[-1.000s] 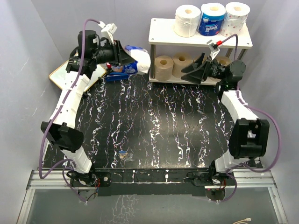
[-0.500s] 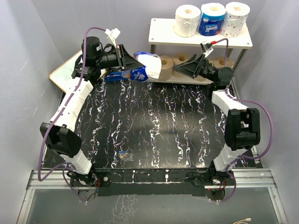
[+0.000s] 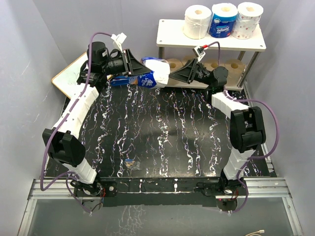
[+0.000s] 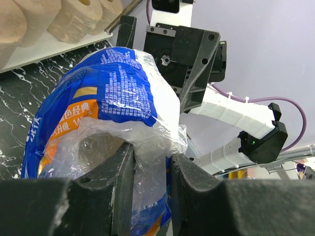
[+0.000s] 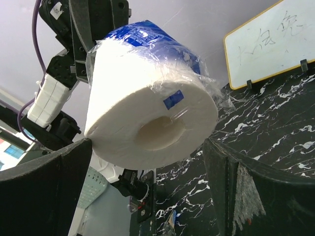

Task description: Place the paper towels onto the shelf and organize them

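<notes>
Change: your right claw (image 3: 173,76) has swung left in front of the lower board of the shelf (image 3: 172,37). Your left claw (image 3: 129,64) has carried the wrapped roll (image 3: 155,73) away from the whiteboard (image 3: 66,78) to meet it. The roll now hangs in the air just in front of the shelf's left leg, near the tan rolls (image 3: 212,65) on the lower board. This looks like a handover setting up, so the roll isn't shelved yet.

Left claw (image 4: 150,152) is pinched on the loose plastic of the wrapped roll (image 4: 113,88), not on its body, so the hold looks soft.

Right claw (image 5: 147,142) is spread wide. The wrapped roll (image 5: 147,98) has its hollow end facing the wrist camera and sits between the fingers, slightly above the fingertips. You can't tell whether the left finger is touching it.
</notes>
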Controlling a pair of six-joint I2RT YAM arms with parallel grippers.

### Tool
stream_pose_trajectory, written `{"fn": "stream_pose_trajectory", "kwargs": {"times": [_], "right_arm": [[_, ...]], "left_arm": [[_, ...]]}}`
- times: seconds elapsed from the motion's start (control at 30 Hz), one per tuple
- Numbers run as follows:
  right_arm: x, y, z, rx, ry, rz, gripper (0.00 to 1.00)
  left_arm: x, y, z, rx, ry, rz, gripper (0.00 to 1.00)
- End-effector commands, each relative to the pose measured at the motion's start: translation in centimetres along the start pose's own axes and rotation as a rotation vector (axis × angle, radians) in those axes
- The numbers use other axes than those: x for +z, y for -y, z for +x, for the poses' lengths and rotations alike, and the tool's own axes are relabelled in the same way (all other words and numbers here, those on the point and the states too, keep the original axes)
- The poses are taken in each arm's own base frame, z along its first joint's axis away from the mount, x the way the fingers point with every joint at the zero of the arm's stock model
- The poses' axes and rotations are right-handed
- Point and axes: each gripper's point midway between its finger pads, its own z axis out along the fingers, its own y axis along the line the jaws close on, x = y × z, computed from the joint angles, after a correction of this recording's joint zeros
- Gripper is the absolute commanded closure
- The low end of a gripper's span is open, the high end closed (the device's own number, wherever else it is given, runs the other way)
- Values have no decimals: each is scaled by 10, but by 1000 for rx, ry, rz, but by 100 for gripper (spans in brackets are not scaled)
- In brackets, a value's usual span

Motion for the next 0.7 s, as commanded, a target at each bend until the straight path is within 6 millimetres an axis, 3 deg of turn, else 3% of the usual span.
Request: {"fn": "stream_pose_trajectory", "kwargs": {"times": [0.0, 0.47, 0.57, 0.67], "right_arm": [[10, -15, -22, -75, 44, -34, 6], [29, -37, -14, -51, 22, -111, 7], [33, -42, -9, -50, 10, -125, 12], [37, -44, -6, -47, 4, -135, 26]], "left_arm": [[-14, 32, -5, 59, 17, 68, 100], [-8, 17, 0, 49, -1, 50, 100], [-8, 17, 1, 50, -3, 49, 100], [-9, 16, 1, 52, -4, 46, 100]]}}
